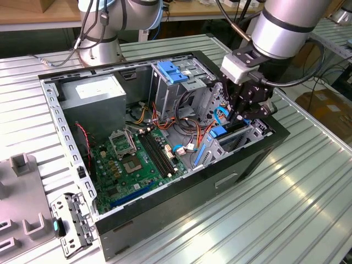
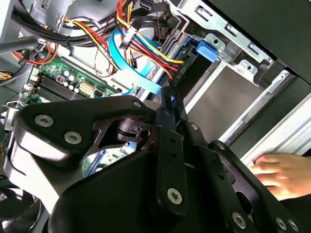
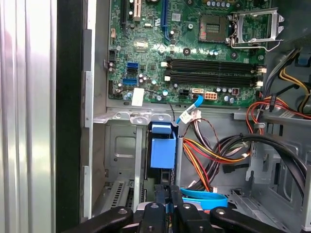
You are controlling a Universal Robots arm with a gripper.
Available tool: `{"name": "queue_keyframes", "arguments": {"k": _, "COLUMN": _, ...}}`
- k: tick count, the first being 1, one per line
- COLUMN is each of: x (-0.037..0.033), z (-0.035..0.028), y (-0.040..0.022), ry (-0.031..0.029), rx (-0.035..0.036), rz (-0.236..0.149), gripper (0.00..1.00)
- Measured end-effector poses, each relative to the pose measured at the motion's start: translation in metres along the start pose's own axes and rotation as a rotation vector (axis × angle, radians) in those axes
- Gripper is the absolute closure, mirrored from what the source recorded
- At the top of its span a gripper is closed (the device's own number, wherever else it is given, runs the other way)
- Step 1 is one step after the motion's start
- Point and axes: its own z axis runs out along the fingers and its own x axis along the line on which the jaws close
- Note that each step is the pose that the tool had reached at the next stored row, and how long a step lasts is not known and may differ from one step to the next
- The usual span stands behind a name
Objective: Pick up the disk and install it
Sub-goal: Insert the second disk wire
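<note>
The gripper (image 3: 169,195) was pinched shut on the disk's near edge, a sliver of blue rail showing between the closed fingers in both wrist views. The disk (image 3: 163,148) stood on edge in the bay (image 3: 121,145) at the case's corner, its blue carrier facing the first wrist view and its dark body (image 2: 187,73) running away into the metal cage in the second wrist view. It looked part-way in rather than seated, though the depth was hard to judge.

Just beside the disk a flat blue cable (image 3: 204,196) curved past, with a bundle of red, yellow and black wires (image 3: 209,155) close behind it. Doing this step well probably meant keeping the disk square to the bay walls so both rails tracked their guides, pushing straight along them without twisting, and keeping the cable and wires out of the gap.

In the second wrist view a person's hand (image 2: 282,174) rested by the outer side of the case (image 1: 192,220), near the gripper; slow travel seemed wise.

Farther off lay the motherboard (image 3: 194,48), well apart from the work.
</note>
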Motion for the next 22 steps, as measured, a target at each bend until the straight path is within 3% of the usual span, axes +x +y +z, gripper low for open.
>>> {"name": "queue_keyframes", "arguments": {"k": 22, "x": -0.0026, "z": 0.0059, "y": 0.0004, "ry": -0.0002, "rx": 0.0001, "rz": 0.002, "gripper": 0.84}}
